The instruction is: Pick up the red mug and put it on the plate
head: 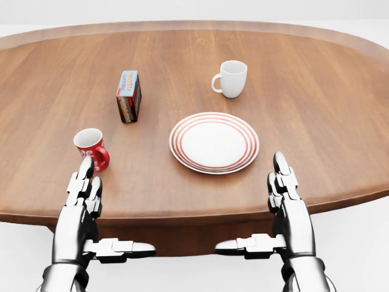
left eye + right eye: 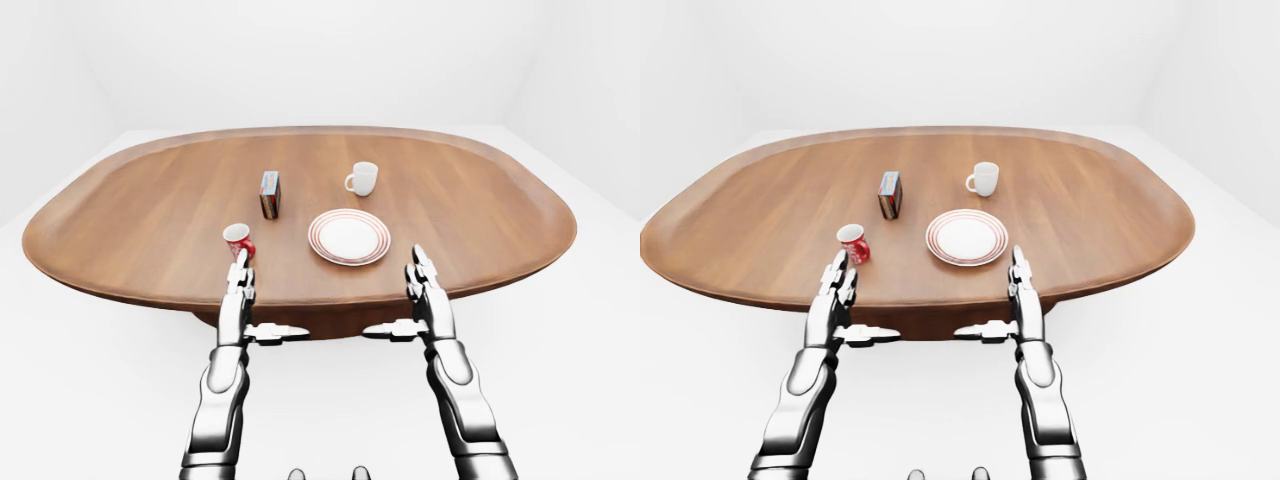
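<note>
— What does the red mug [image 1: 92,148] look like from where you stand?

— Small, glossy red outside with some white marking on its side, white inside, standing upright with its mouth open to the ceiling. In the head view it sits left of the plate [image 1: 214,142], well apart from it, near the table's lower edge.

— And the plate?

— White with thin red rings round its rim, lying flat on the wooden table [image 1: 316,91], nothing on it.

— The hands?

— The left hand [image 1: 83,201] is raised just below the red mug in the head view, fingers straight up and spread, thumb stuck out sideways, holding nothing. Whether a fingertip touches the mug I cannot tell. The right hand [image 1: 287,204] mirrors it below and right of the plate, equally spread and empty.

— Anything else near the plate?

— A white mug [image 1: 231,78] above it, handle to the left, and a small printed box [image 1: 129,96] standing above and left of it.
</note>
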